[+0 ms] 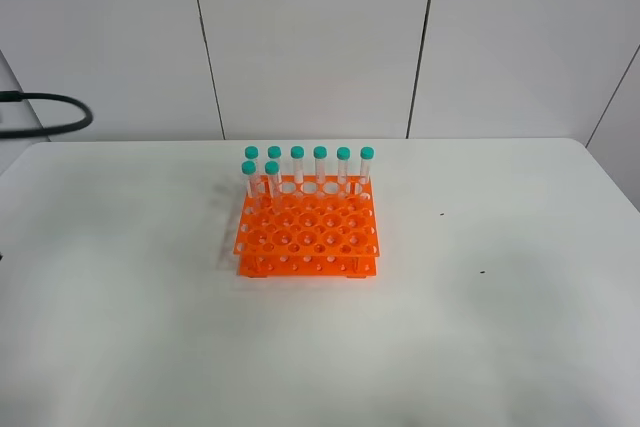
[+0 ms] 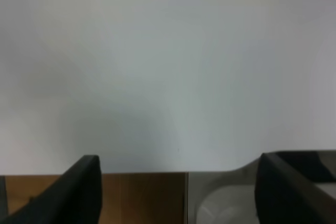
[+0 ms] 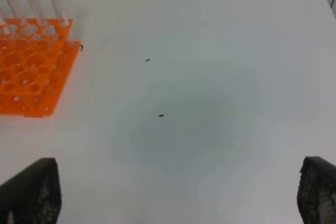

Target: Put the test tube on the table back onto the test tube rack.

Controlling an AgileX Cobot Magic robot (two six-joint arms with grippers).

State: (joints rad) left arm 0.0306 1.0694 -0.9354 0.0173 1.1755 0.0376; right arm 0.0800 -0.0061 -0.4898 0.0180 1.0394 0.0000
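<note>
- Here, the test tube rack sits near the middle of the table, its far rows holding eight teal-capped tubes upright, six along the back and two just in front at the left end.
- No test tube lies loose on the table in any view; every tube visible stands in the rack, so the task looks complete or the stray tube is out of sight.
- The left gripper hangs with jaws spread wide and nothing between them, over the table's near edge, well away from the rack.
- The right gripper is likewise wide open and empty, looking across bare tabletop with the rack off to one side.
- Both arms are clear so the overhead camera sees the rack unobstructed.
- Standing the tubes upright in the holes keeps their pointed tips from rolling.
</note>
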